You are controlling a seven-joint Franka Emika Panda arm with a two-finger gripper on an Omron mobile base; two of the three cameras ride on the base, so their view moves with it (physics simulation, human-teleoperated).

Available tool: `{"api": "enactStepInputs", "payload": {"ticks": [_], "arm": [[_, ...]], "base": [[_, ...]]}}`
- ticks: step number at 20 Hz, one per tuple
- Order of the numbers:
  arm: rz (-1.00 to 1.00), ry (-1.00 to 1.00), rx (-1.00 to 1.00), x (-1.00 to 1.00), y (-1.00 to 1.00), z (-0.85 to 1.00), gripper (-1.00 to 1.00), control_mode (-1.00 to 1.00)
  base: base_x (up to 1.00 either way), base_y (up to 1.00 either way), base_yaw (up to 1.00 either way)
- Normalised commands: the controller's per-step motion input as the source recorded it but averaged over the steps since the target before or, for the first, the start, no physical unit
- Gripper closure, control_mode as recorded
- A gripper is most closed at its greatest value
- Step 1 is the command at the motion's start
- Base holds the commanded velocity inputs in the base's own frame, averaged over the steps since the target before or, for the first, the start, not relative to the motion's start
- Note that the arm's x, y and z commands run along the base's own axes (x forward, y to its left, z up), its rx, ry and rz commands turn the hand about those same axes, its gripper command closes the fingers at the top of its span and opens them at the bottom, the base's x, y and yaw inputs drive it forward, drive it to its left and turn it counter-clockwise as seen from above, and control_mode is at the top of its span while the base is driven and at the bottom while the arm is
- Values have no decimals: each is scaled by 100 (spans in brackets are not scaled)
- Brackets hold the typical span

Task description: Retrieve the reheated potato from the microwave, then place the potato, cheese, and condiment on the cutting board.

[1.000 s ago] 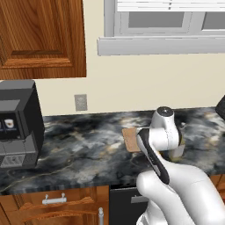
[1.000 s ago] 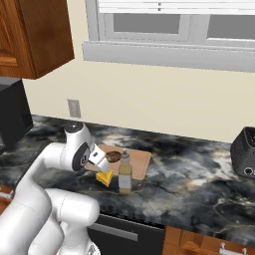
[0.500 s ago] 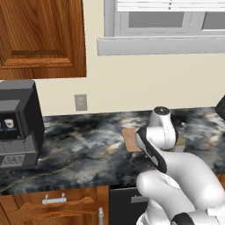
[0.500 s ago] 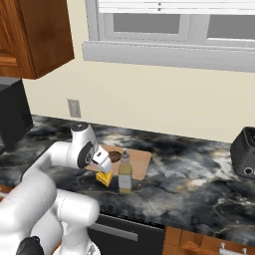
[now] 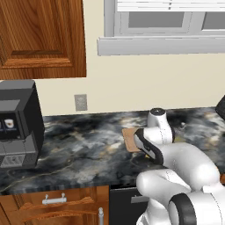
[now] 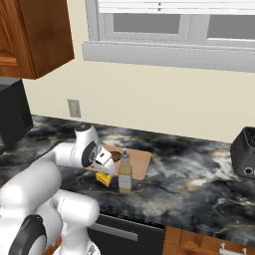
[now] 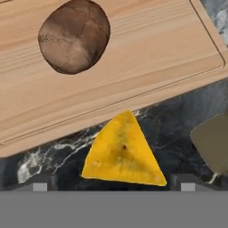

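The potato (image 7: 73,35) lies on the cutting board (image 7: 151,58), a brown lump near the middle. The yellow cheese (image 7: 122,153) wedge rests on the dark counter just off the board's edge. My gripper (image 7: 115,184) hovers open above it, one fingertip on each side of the wedge and neither touching it. The tan condiment (image 7: 213,144) bottle stands on the counter beside the cheese. From the right base view, the gripper (image 6: 105,162) points down over the cheese (image 6: 103,178), with the condiment (image 6: 125,173), potato (image 6: 115,156) and cutting board (image 6: 140,162) close by. The microwave is out of view.
A dark coffee machine (image 5: 17,123) stands at the counter's left end. A black appliance (image 6: 244,152) sits at the far right. My own arm hides most of the cutting board (image 5: 130,138) in the left base view. Behind the counter are a wall outlet (image 5: 80,102) and a window sill.
The hand has shifted a little to the right and lower, closer over the cheese. The jaws stay open. Potato, cheese and condiment have not moved.
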Motion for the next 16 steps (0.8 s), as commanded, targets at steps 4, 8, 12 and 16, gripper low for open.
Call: {"api": "enactStepInputs", "payload": {"ticks": [4, 8, 12, 16], "arm": [[0, -1, -5, 0, -4, -40, -100, -100], [0, 0, -3, -3, -2, -36, -100, -100], [0, 0, -1, -6, -3, -40, -100, -100], [0, 0, -2, -6, -6, -45, -100, -100]], "base": [[0, 0, 0], [0, 0, 0], [0, 0, 0], [0, 0, 0]]}}
